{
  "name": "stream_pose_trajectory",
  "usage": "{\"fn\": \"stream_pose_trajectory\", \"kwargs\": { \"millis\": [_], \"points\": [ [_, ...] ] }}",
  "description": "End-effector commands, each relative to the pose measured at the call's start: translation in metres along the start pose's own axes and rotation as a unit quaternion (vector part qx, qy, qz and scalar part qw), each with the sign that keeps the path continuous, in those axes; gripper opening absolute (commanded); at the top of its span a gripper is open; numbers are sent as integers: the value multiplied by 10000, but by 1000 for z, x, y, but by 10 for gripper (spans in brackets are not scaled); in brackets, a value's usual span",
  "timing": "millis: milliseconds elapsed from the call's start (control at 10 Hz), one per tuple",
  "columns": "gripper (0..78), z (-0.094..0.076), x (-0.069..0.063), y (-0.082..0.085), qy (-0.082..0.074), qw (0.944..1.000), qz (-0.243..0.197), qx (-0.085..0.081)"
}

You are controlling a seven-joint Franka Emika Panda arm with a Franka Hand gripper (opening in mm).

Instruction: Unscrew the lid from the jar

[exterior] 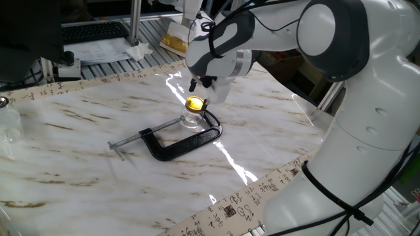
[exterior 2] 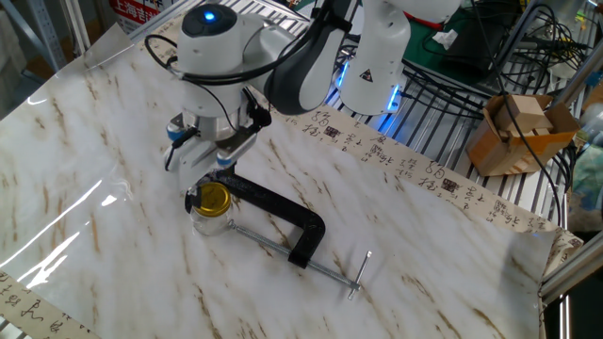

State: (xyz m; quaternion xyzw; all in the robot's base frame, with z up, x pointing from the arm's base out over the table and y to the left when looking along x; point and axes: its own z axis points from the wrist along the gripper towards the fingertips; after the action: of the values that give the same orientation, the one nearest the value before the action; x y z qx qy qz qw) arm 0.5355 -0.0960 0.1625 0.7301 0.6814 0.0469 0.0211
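Below-left of the claw (exterior: 200, 91), a clamp (exterior: 177, 145) is pinning the jar (exterior: 191, 120) so it isn't spinning. Directly under the claw, the lid (exterior: 195, 103) is sitting on the jar. Claw is hovering released, fingers (exterior 2: 179, 160) apart, clear of the lid.

Room above the lid (exterior: 194, 103) is taken by the gripper (exterior 2: 195, 169), hanging just over it, not touching. Black C-clamp (exterior 2: 279, 216) blocks 1 side of the jar (exterior 2: 208, 220); its screw bar (exterior: 143, 137) bars another. Marble table (exterior: 79, 131) elsewhere lies open for approach.
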Motion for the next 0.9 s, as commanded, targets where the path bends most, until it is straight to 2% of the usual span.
{"fn": "stream_pose_trajectory", "kwargs": {
  "millis": [100,400,900],
  "points": [
    [774,-1,5,5,6,9997,-119,190],
    [774,1,4,12,52,9994,-256,230],
    [774,9,4,13,-60,9990,-381,220]
  ]
}}
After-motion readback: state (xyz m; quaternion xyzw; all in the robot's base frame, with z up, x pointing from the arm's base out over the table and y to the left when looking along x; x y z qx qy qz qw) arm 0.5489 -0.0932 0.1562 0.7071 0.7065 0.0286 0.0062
